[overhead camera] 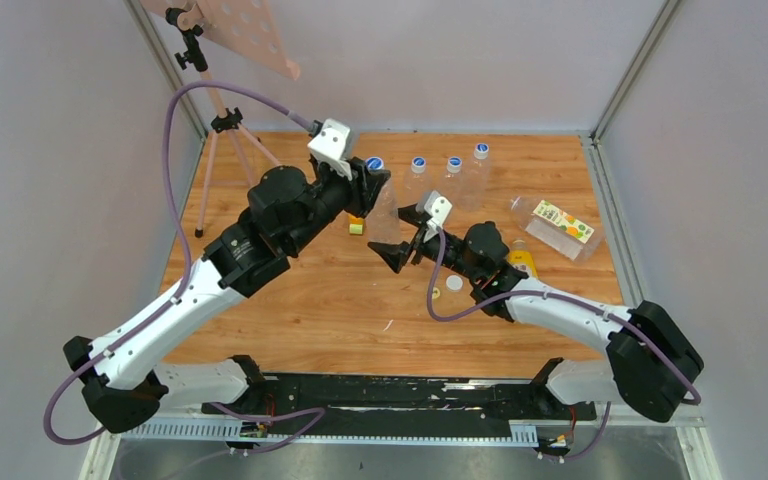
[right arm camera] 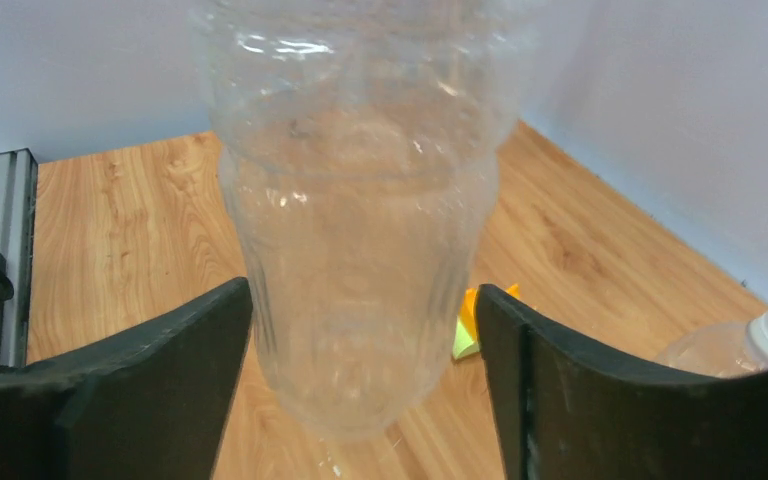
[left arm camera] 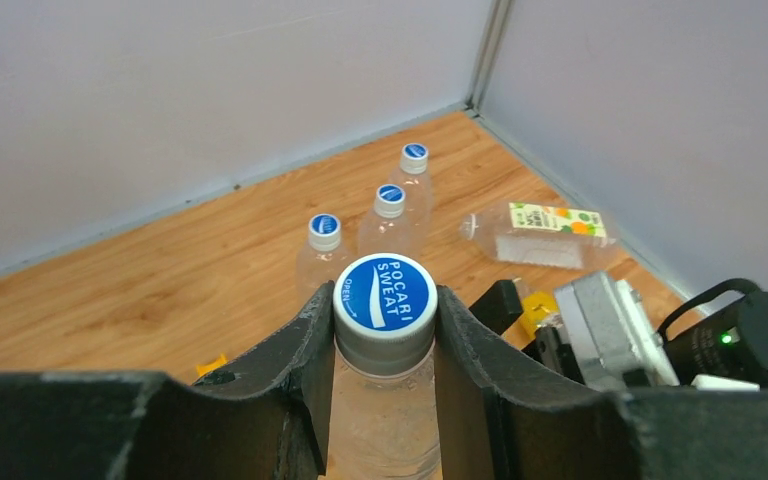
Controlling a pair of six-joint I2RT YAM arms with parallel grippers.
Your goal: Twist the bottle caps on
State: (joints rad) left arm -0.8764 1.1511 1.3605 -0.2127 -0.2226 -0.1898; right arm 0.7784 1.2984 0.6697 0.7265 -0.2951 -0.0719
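1. Pale grey walls (overhead camera: 60,150) close in a wooden counter (overhead camera: 340,310), and both of your arms meet near its middle.
2. Your left arm runs from its near-left base diagonally forward and to the right, with the wrist above a clear bottle (right arm camera: 360,250) that hangs upright in the air.
3. Your left pincer (left arm camera: 385,305) is pinching the blue cap (left arm camera: 384,290) on that bottle's neck, one finger on each side.
4. Your right arm lies low, sweeping from the near-right base leftward towards the centre.
5. Your right pincer (right arm camera: 363,295) is spread, flanking the bottle's lower body; whether the tips touch it is unclear.
6. Three capped bottles (overhead camera: 452,175) stand in a row at the back.
7. To the right, a labelled bottle (overhead camera: 555,225) lies on its side, and a yellow bottle (overhead camera: 522,260) shows partly behind your right arm.
8. One white cap (overhead camera: 454,284) lies loose on the counter, just beside your right forearm.
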